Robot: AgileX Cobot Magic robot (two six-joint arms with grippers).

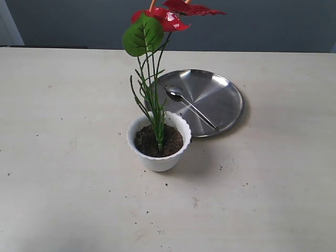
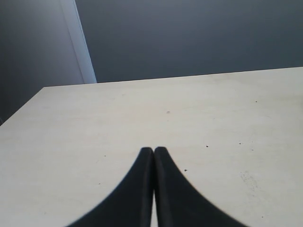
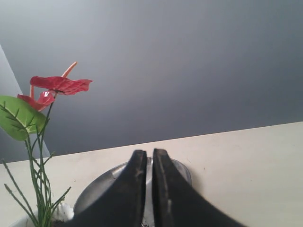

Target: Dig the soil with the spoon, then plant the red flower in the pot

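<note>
Nearest the camera in the exterior view it's just pale tabletop [image 1: 63, 199], with a few dark crumbs [image 1: 195, 201] scattered around. A bit further back sits the pot [image 1: 157, 160], white with a wavy rim, standing upright. The soil [image 1: 173, 143] is inside it, dark and crumbly, sitting a little below the rim. The red flower [image 1: 156, 113] is planted right in the middle of that soil. Its stem bundle stands pretty much upright, the green leaf [image 1: 143, 35] is up high, and the red blooms poke past the top edge of the shot.

Just behind the pot and off to the right is the round steel plate [image 1: 223, 92]. The pot sits right up against its near-left rim, but I can't tell if they actually touch. The spoon [image 1: 193, 108] lies on the plate, bowl up toward the flower side, handle running out toward the plate's near-right rim. Behind all that is a dark grey wall [image 1: 273, 26].

Neither arm shows up in that view. The left wrist view has the left jaws pressed together tip to tip with nothing in them, over bare tabletop. In the right wrist view the right jaws are closed too, with just a hairline slit between them, also holding nothing. The plate is just beyond their tips and the flower is off to one side.
</note>
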